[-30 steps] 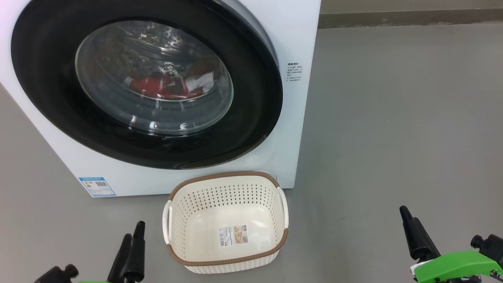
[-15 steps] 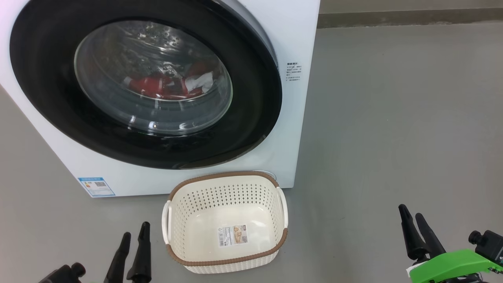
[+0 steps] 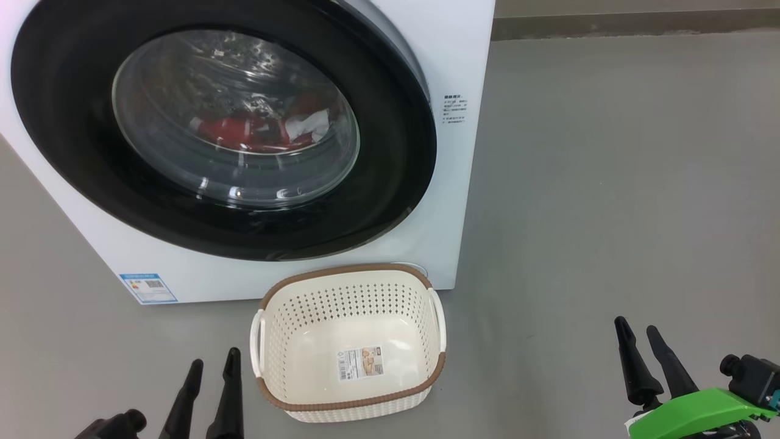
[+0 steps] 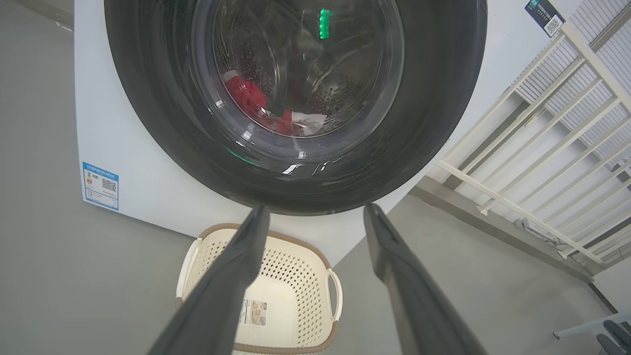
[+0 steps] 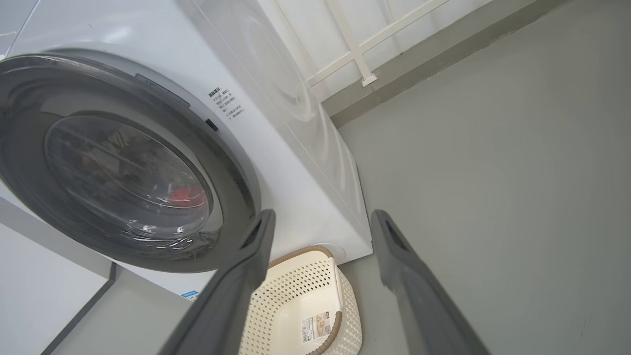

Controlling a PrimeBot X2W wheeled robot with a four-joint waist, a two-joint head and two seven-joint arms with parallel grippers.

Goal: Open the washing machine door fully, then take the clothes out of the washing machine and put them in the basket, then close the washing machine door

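The white front-loading washing machine [image 3: 454, 201] takes up the whole ten-to-twelve o'clock part of the scene from the head view, standing on a plain grey floor [image 3: 609, 183]. Its washing machine door [image 3: 390, 183], a wide glossy black ring around a bulging glass bowl, looks shut flat against the front. Through the glass I can see the clothes [image 3: 234, 129], red fabric with a patch of white at their three o'clock side, lying low in the steel drum.

On the floor at six o'clock of the door sits the cream perforated basket [image 3: 350, 269] with its brown woven-look rim and white side handles. Its far rim is just beside the foot of the machine; whether it touches, I cannot tell. Nothing but a paper label [image 3: 361, 363] lies on its bottom.

The left gripper [image 3: 214, 358] hangs at about seven o'clock of the basket, near its left handle but apart from it, with its two dark fingers spread and nothing between them. The right gripper [image 3: 636, 326] is out at four o'clock of the basket, well apart from it over bare floor, fingers likewise spread and holding nothing; a bright green part [image 3: 694, 411] sits just behind them.

A small blue sticker [image 3: 148, 288] is on the machine's front at seven o'clock of the door, and a block of fine print [image 3: 456, 110] at three o'clock.
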